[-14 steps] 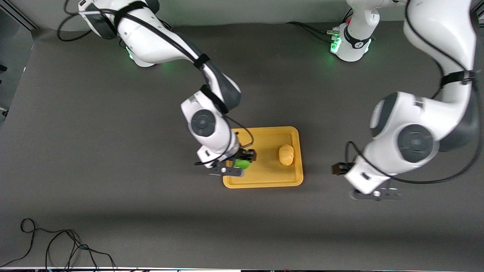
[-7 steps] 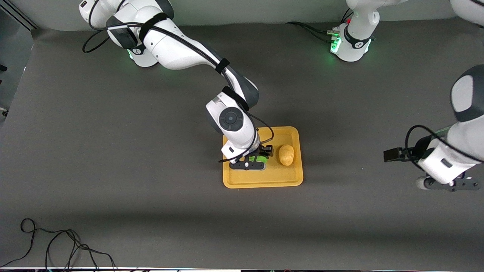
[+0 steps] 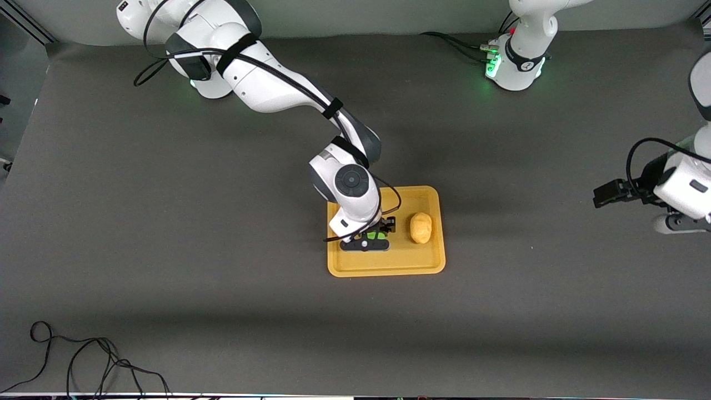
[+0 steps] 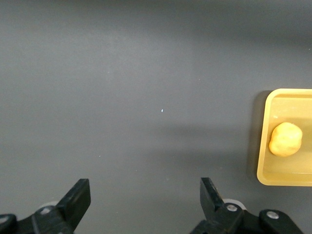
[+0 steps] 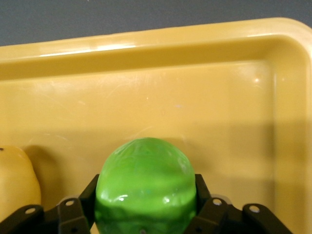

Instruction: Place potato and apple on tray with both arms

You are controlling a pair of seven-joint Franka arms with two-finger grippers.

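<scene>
Over the tray (image 3: pixel 389 266), the right hand (image 3: pixel 373 238) is pinching the apple (image 5: pixel 145 187) just beside the potato (image 3: pixel 420 228) lying on it, while the left hand (image 4: pixel 144 214) is waiting spread over bare worktop (image 3: pixel 166 222) well apart from the tray.

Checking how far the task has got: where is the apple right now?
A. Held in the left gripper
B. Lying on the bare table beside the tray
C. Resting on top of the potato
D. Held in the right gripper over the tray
D: the right gripper is shut on the apple over the tray, beside the potato; the left gripper is open with nothing in it, over bare table.
</scene>
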